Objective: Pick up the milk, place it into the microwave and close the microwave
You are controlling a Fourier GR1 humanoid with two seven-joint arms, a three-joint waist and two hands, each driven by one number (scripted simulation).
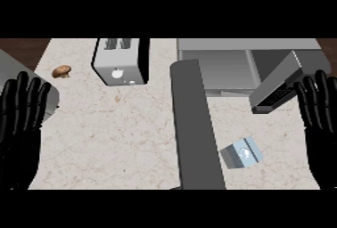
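The milk (241, 154) is a small pale blue-grey carton lying on the counter (125, 133), just right of the microwave's open door (195, 124), a long dark grey slab that swings out toward me. The microwave (223, 67) stands at the back right, its grey cavity showing. My right hand (318, 116) rests open at the right edge, fingers up, right of the carton and apart from it. My left hand (22, 120) rests open at the left edge, fingers up, far from the milk. Neither hand holds anything.
A silver toaster (121, 61) stands at the back centre-left. A brown mushroom (62, 71) lies at the back left. A grey control panel (276, 89) slants beside the microwave's right side. A grey object (54, 99) juts in at the left edge behind my left hand.
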